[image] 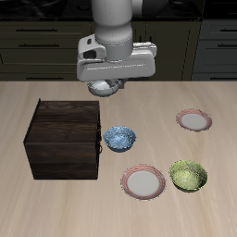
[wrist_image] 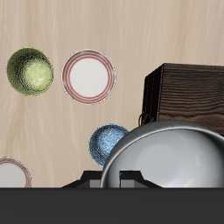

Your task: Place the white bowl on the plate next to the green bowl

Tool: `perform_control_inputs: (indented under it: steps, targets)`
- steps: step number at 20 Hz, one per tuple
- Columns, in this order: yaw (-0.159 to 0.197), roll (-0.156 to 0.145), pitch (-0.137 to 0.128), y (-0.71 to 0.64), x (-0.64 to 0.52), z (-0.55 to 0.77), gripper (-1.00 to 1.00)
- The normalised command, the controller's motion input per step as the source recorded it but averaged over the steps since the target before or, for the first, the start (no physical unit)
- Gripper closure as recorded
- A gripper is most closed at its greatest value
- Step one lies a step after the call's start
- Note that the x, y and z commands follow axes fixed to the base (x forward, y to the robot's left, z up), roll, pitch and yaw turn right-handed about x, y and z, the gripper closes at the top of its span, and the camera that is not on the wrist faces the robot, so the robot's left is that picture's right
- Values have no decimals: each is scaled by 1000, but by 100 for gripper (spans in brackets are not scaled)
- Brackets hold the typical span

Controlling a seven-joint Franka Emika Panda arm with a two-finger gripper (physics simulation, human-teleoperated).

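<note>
My gripper [image: 104, 85] is shut on the white bowl [image: 102, 89] and holds it in the air above the back of the table, over the far edge of the dark wooden box. In the wrist view the white bowl [wrist_image: 168, 157] fills the near field, with its greyish inside showing and its rim held at the gripper [wrist_image: 122, 172]. The plate [image: 143, 181] with the pink-red rim lies near the table's front edge, beside the green bowl [image: 188, 175]. Both show in the wrist view, the plate [wrist_image: 88, 76] with nothing on it and the green bowl [wrist_image: 30, 71] just beside it.
A dark wooden box [image: 65, 139] stands on the table under and in front of the gripper. A blue-patterned bowl [image: 119, 138] sits beside the box. A second, smaller pink plate [image: 194, 119] lies farther back, behind the green bowl.
</note>
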Motion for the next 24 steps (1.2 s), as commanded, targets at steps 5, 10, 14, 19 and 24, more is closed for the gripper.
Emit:
perform_control_inputs:
  steps: [5, 10, 14, 19, 24]
  targets:
    - [3, 20, -30, 433, 239, 130, 100]
    - [0, -21, -11, 214, 277, 53, 100]
    - [-7, -58, -10, 273, 368, 39, 100]
    - [-2, -50, -13, 163, 270, 36, 100]
    - [-4, -31, 10, 47, 309, -50, 100]
